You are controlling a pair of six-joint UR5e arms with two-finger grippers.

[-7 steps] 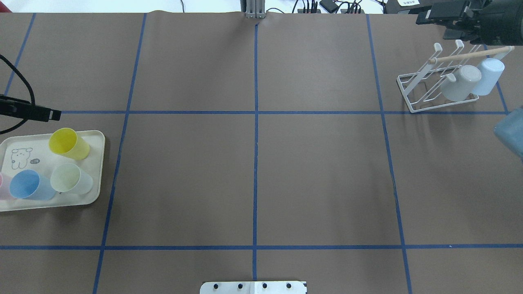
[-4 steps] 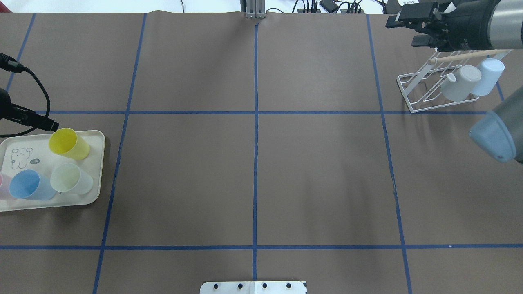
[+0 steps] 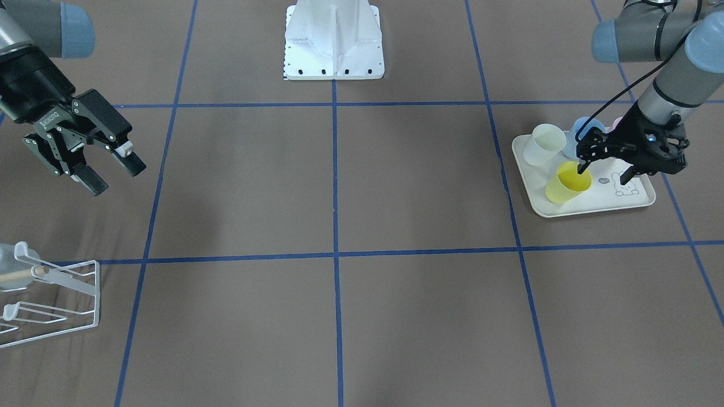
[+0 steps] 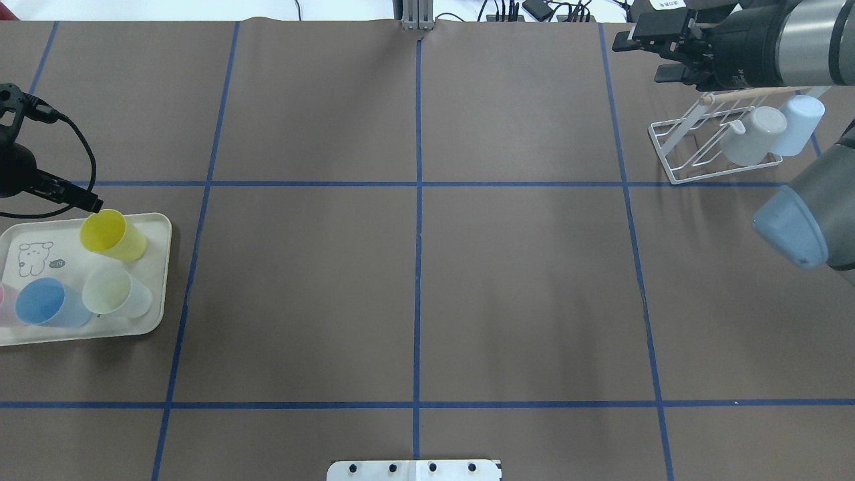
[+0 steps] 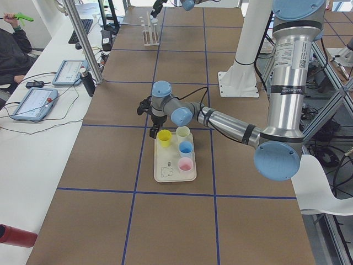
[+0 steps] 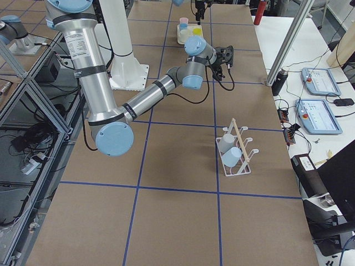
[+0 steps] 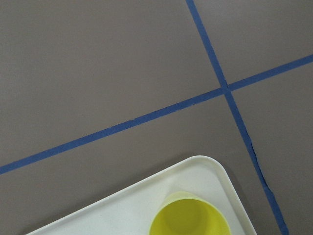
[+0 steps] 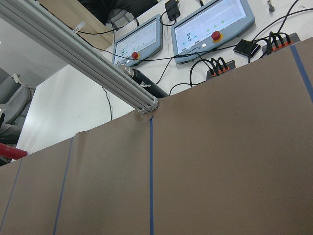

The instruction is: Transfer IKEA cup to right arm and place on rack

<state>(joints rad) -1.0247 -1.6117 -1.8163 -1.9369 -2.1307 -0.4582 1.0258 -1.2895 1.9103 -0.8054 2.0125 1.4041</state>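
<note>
Brown table (image 4: 414,267) with tray (image 4: 159,294), rack (image 4: 661,153)

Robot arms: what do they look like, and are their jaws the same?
Both are silver-grey tubes with light-blue joint caps and black cables. The right arm has bulky black jaws marked ROBOTIQ. The left arm has slimmer, thin black jaws.

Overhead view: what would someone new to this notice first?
The bright yellow cup on the cream tray at the table's left end, with the open left gripper right at its rim. At the right end, the white rack holds two pale cups; the open right gripper hangs nearby.
</note>
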